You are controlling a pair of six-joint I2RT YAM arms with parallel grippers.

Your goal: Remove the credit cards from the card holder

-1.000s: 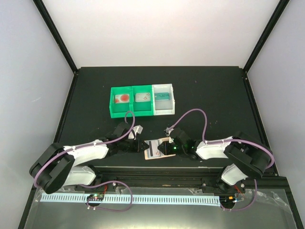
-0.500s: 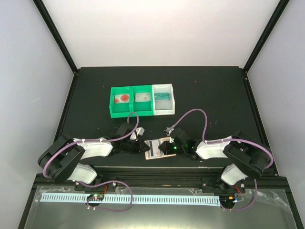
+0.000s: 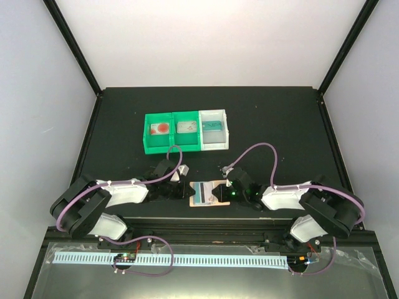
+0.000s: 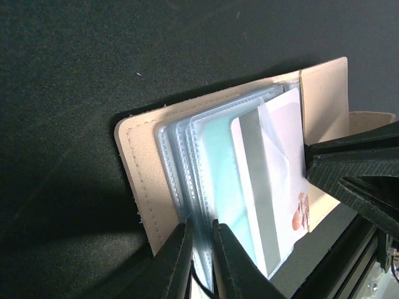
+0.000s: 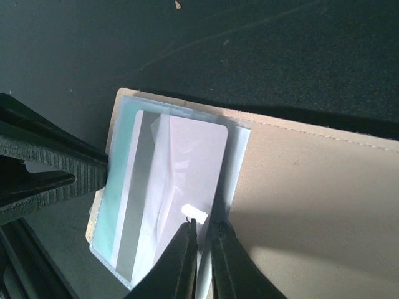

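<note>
Top external shows the card holder (image 3: 201,194) lying open at the table's (image 3: 280,124) 6 o'clock edge, with the bin tray (image 3: 168,147) at its 12 o'clock. At the holder's 9 o'clock the left gripper (image 4: 201,223) is clenched on its clear sleeves (image 4: 181,162). From 3 o'clock the right gripper (image 5: 206,224) pinches the edge of a pale striped credit card (image 5: 187,162), which lies in its sleeve over a teal card (image 5: 121,168); by my judgement at least these two are yet to come out.

Both arms (image 3: 121,194) are black-jointed, white-shelled, with looping purple cables (image 3: 260,145).
</note>
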